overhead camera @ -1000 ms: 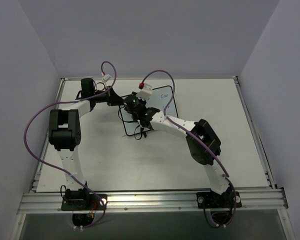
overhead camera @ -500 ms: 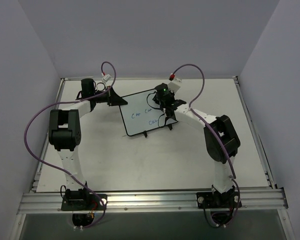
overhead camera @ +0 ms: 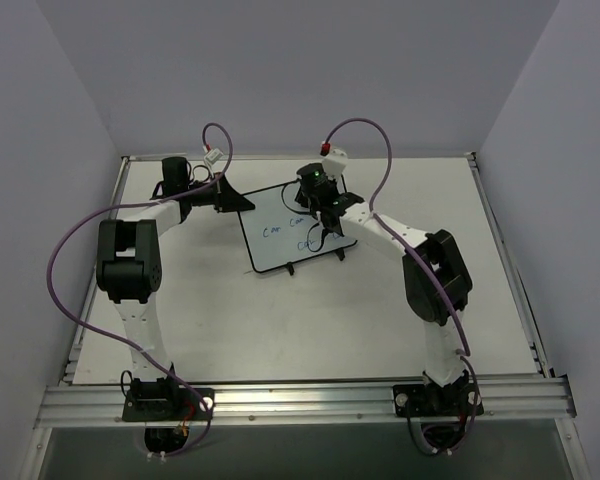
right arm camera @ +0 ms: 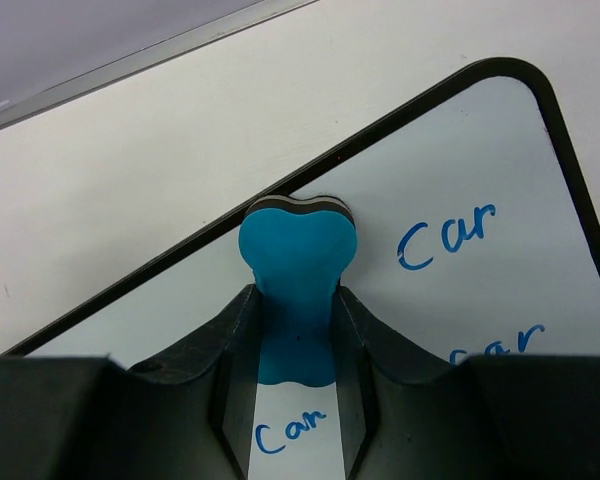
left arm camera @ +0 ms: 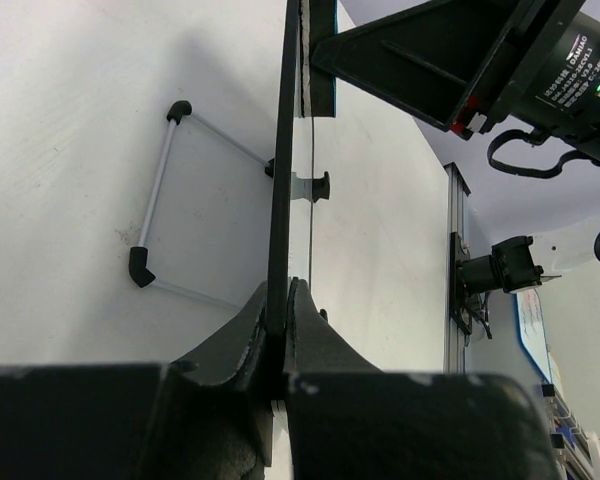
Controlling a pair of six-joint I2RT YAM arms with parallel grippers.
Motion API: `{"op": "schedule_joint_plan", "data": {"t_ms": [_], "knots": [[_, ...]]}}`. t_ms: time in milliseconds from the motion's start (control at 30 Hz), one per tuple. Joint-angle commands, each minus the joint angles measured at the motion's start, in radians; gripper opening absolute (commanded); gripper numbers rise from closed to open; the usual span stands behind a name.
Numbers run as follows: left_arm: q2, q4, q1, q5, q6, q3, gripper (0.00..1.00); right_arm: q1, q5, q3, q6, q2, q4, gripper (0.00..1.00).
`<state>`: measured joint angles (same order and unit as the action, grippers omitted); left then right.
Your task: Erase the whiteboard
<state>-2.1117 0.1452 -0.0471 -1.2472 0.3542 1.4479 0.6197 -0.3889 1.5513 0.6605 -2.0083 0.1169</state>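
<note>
We see a white table [overhead camera: 210, 310] with pale walls on three sides, a metal rail [overhead camera: 310, 400] along its near edge and purple cables [overhead camera: 75, 235] looping off both arms. From above, the right wrist covers part of the whiteboard [overhead camera: 275, 235], which sits at the far middle of the table, its wire stand [left arm camera: 155, 215] resting on the tabletop. The left gripper [left arm camera: 280, 300] is clamped on the board's thin black edge at its far-left corner. The right gripper [right arm camera: 297, 300] is closed on a blue eraser [right arm camera: 297, 245], whose head sits over the board at its frame, just beside blue words [right arm camera: 448, 235] reading "Car".
</note>
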Motion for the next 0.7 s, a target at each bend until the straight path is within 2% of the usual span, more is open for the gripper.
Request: {"op": "schedule_joint_plan", "data": {"t_ms": [0, 167, 333, 500, 667], "knots": [[0.048, 0.011, -0.040, -0.020, -0.182, -0.001, 0.02, -0.098, 0.058, -0.062, -0.027, -0.050, -0.040, 0.00], [0.045, 0.010, -0.040, -0.018, -0.184, 0.002, 0.02, -0.199, 0.103, -0.203, -0.036, -0.027, 0.021, 0.00], [0.044, 0.005, -0.039, -0.014, -0.189, 0.003, 0.02, -0.230, 0.122, -0.319, -0.050, 0.014, 0.067, 0.00], [0.047, -0.009, -0.042, -0.014, -0.199, 0.005, 0.02, -0.227, 0.137, -0.261, -0.071, 0.032, 0.029, 0.00], [0.053, -0.033, -0.042, -0.008, -0.221, 0.011, 0.02, -0.190, 0.148, -0.122, -0.110, 0.029, -0.048, 0.00]]}}
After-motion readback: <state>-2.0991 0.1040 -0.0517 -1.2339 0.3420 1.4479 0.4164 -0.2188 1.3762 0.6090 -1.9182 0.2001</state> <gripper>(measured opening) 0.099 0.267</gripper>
